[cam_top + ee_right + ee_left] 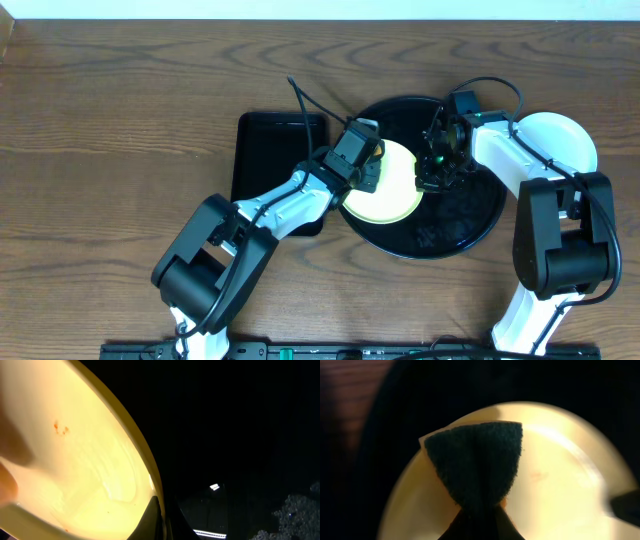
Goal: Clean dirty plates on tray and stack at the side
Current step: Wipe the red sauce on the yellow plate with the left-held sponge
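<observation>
A pale yellow plate (392, 192) lies on the left part of the round black tray (470, 215). My left gripper (368, 165) is shut on a dark green scouring sponge (475, 467) and presses it on the plate (560, 490). My right gripper (436, 168) is shut on the plate's right rim (150, 467), one finger inside and one outside. A small orange smear (60, 427) shows on the plate. A pale plate (560, 138) lies right of the tray, partly under my right arm. I cannot tell whether it is one plate or two stacked.
A smaller rectangular black tray (262, 160) lies left of the round tray, partly under my left arm. Water droplets (440, 232) speckle the round tray's floor. The wooden table (120, 150) stretches to the left.
</observation>
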